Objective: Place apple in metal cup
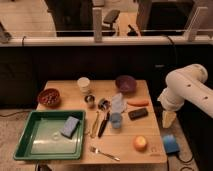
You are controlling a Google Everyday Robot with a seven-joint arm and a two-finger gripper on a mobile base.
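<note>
The apple (140, 143), small, round and yellow-orange, lies on the wooden table (125, 150) near its front right corner. The metal cup (90, 100), small and shiny, stands upright near the table's middle, left of a second small metal piece (103, 103). My gripper (169, 118) hangs at the end of the white arm (187, 87), just off the table's right edge. It is above and to the right of the apple, not touching it, and nothing shows in it.
An orange carrot (138, 103), a black object (138, 113) and a blue cup (116, 120) lie between apple and metal cup, a purple bowl behind them. A white cup (83, 84), red bowl (49, 97), green tray (30, 145) with sponge (70, 126), fork (105, 153) sit left.
</note>
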